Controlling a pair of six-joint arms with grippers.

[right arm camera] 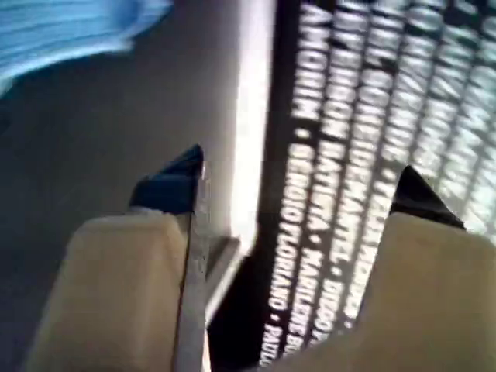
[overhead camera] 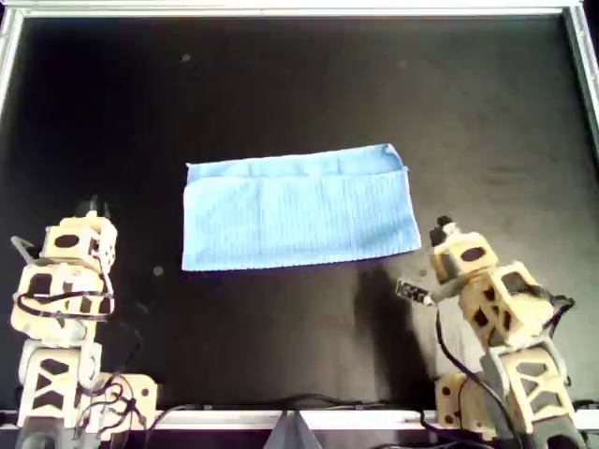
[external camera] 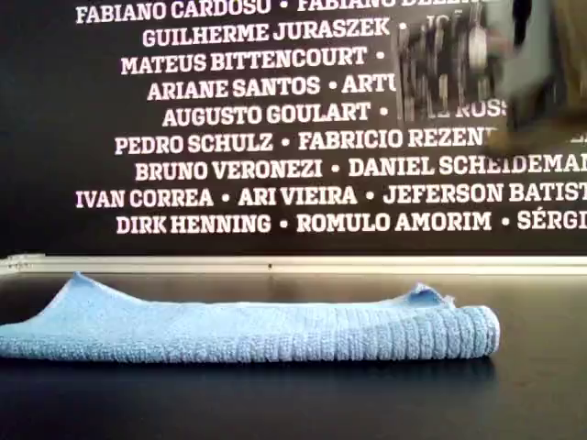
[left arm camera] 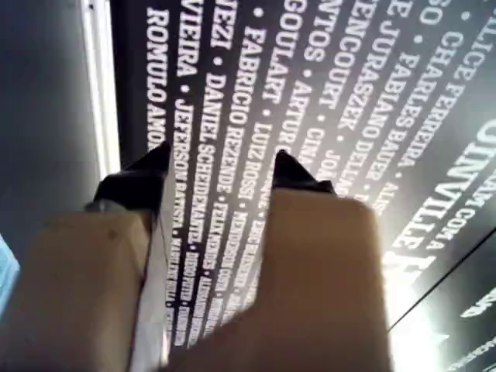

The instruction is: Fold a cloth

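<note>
left claw parted narrowly and empty, right claw spread wide and empty, both clear of the folded cloth lying flat on the desk

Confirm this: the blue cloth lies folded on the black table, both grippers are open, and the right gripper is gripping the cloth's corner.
One thing is wrong. The right gripper grips nothing: the right wrist view shows only empty space between its open jaws, and the overhead view shows it apart from the cloth. The rest holds: the cloth lies folded on the black table, and the left gripper is open too.
</note>
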